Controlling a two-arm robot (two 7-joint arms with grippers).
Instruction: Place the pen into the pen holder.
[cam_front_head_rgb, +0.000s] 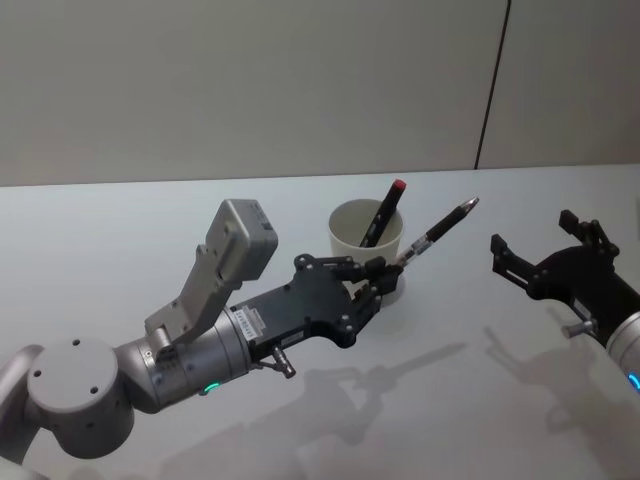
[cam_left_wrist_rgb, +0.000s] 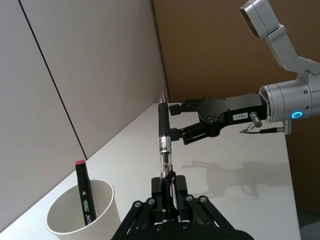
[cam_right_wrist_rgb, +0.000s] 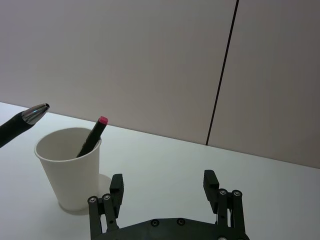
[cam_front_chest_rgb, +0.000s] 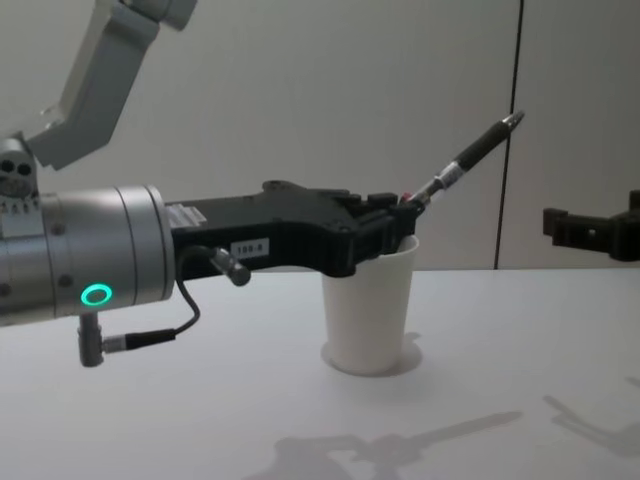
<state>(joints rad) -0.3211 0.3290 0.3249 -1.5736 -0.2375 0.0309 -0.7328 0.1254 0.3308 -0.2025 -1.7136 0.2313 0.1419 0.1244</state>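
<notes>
My left gripper (cam_front_head_rgb: 383, 272) (cam_left_wrist_rgb: 168, 200) (cam_front_chest_rgb: 405, 215) is shut on the lower end of a black pen (cam_front_head_rgb: 440, 229) (cam_left_wrist_rgb: 163, 135) (cam_front_chest_rgb: 470, 155) with a silver tip (cam_right_wrist_rgb: 35, 113). The pen slants up and to the right, in the air just beside the right side of the white pen holder (cam_front_head_rgb: 362, 243) (cam_left_wrist_rgb: 82, 215) (cam_right_wrist_rgb: 67, 167) (cam_front_chest_rgb: 370, 310). A black marker with a red cap (cam_front_head_rgb: 383, 212) (cam_left_wrist_rgb: 84, 192) (cam_right_wrist_rgb: 92, 135) leans inside the pen holder. To the right of the cup my right gripper (cam_front_head_rgb: 530, 255) (cam_left_wrist_rgb: 182, 122) (cam_right_wrist_rgb: 165, 192) (cam_front_chest_rgb: 555, 228) hovers open and holds nothing.
The white table (cam_front_head_rgb: 150, 240) runs back to a plain wall with a dark vertical seam (cam_front_head_rgb: 490, 90). Arm shadows (cam_front_head_rgb: 400, 375) fall on the table in front of the cup.
</notes>
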